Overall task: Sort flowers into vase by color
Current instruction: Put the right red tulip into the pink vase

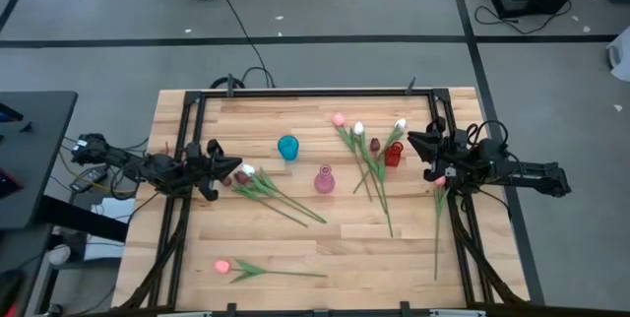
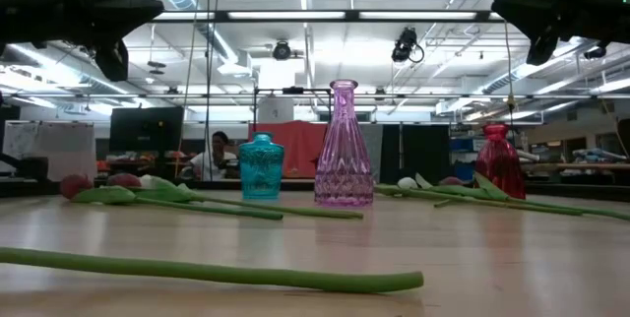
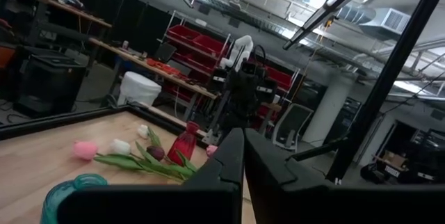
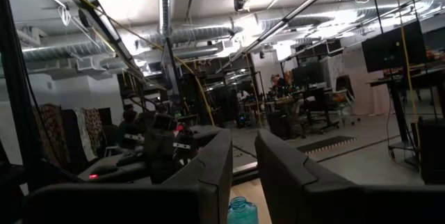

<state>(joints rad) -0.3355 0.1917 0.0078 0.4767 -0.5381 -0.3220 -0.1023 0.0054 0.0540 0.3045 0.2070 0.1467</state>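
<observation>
Tulips lie flat on the wooden table. One bunch [image 1: 276, 194] with white and maroon heads lies just in front of my left gripper [image 1: 234, 167]. A second bunch [image 1: 369, 159] lies beside the red vase [image 1: 393, 153]. A single pink tulip [image 1: 261, 271] lies near the near edge, and another [image 1: 439, 219] lies along the right side below my right gripper [image 1: 413, 145]. A teal vase [image 1: 287, 147] and a pink vase [image 1: 324, 180] stand upright mid-table. Both grippers hover above the table and hold nothing. The left gripper [image 3: 243, 147] is shut, the right gripper [image 4: 243, 147] open.
A black frame [image 1: 315, 92] runs along the table's far edge and down both sides under the arms. In the low view the near tulip's stem [image 2: 197, 271] lies across the foreground, with the teal vase [image 2: 261, 166], pink vase [image 2: 344, 145] and red vase [image 2: 500, 159] behind it.
</observation>
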